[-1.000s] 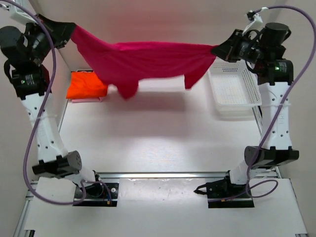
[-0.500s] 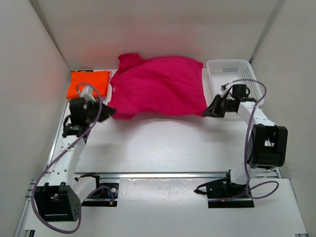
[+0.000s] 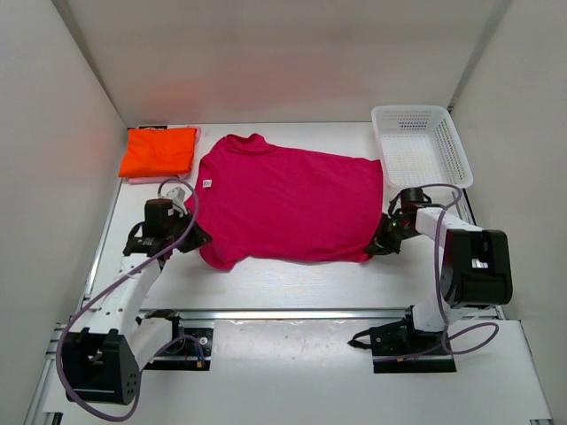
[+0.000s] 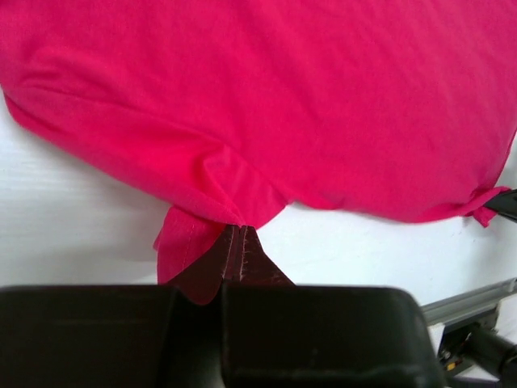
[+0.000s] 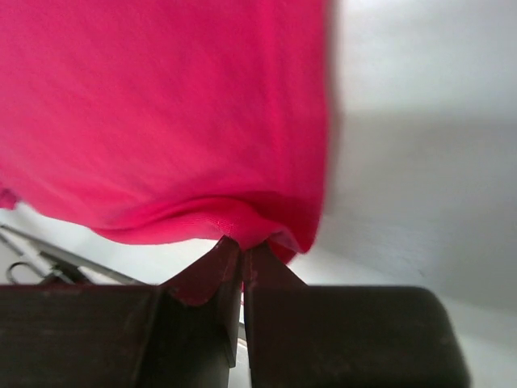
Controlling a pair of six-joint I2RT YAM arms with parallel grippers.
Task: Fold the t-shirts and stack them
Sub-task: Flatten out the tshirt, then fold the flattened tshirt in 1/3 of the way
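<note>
The deep magenta t-shirt (image 3: 288, 205) lies spread flat on the table, neck toward the back left. My left gripper (image 3: 197, 238) is shut on its near left sleeve corner, seen pinched in the left wrist view (image 4: 236, 226). My right gripper (image 3: 379, 245) is shut on its near right hem corner, seen pinched in the right wrist view (image 5: 242, 241). The orange t-shirt (image 3: 159, 150) lies folded at the back left on top of the light pink t-shirt (image 3: 151, 180), of which only an edge shows.
A white mesh basket (image 3: 419, 147) stands at the back right, just behind the right arm. White walls close in the table on the left, back and right. A metal rail (image 3: 292, 312) runs along the near edge.
Both grippers came down from holding the magenta shirt stretched in the air, drew it toward the near side and laid it flat on the table, still gripping its corners.
</note>
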